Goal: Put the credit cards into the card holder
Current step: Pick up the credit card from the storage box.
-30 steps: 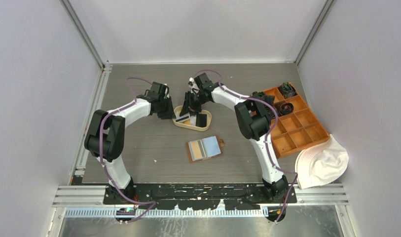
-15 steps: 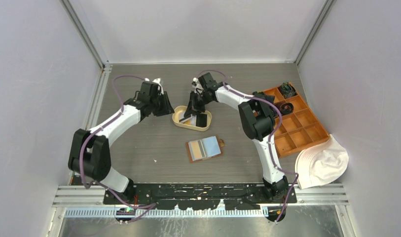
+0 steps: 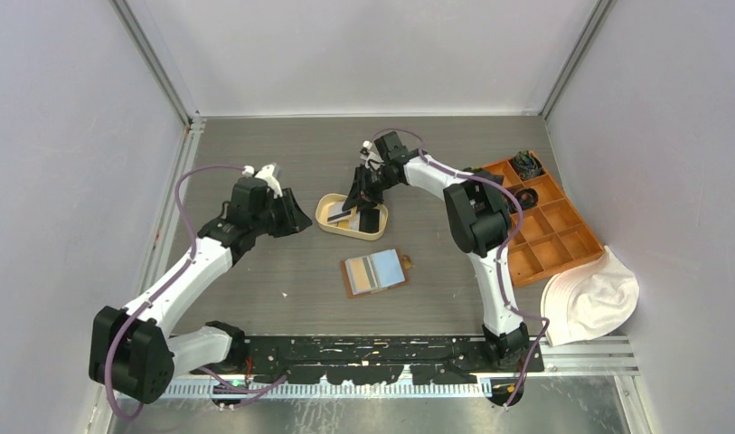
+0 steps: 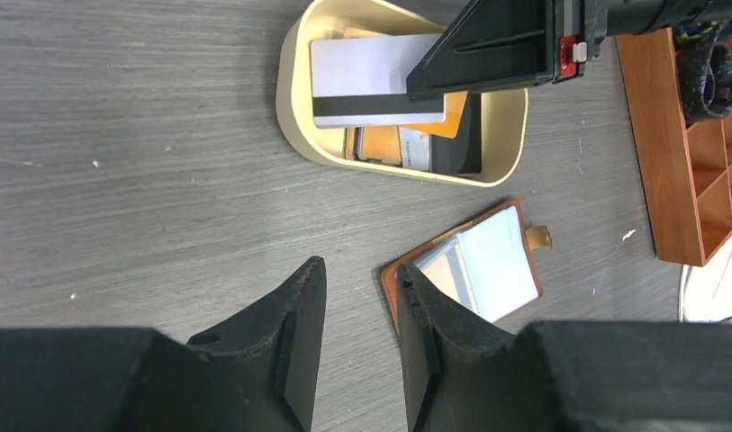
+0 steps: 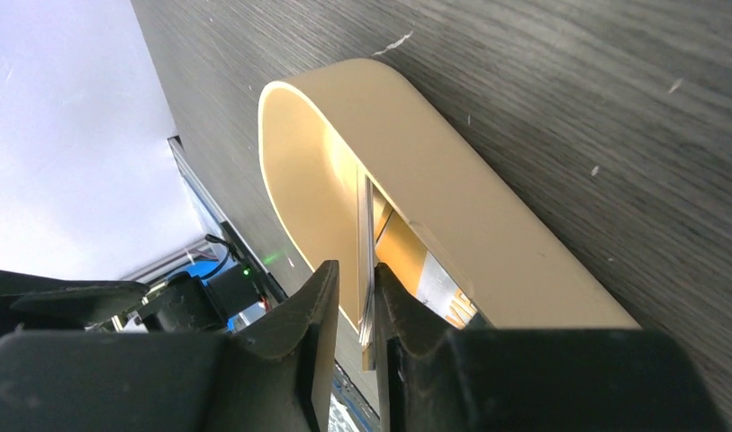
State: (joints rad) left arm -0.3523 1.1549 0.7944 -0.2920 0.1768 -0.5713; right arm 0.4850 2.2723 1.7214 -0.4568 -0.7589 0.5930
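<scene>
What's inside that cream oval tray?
A white card with a black stripe on top, orange cards and a black card beneath. The right gripper covers part, so the count is unclear.

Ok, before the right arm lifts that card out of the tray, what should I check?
1. Right gripper holding the white card firmly: cannot tell. The jaws straddle its edge and a gap shows on one side.
2. Card holder lying open, slots up: ok.
3. Free slot in it: cannot tell.
4. Left gripper empty, jaws apart: ok.
5. Left gripper apart from the tray: ok, it sits off to the tray's left.
</scene>
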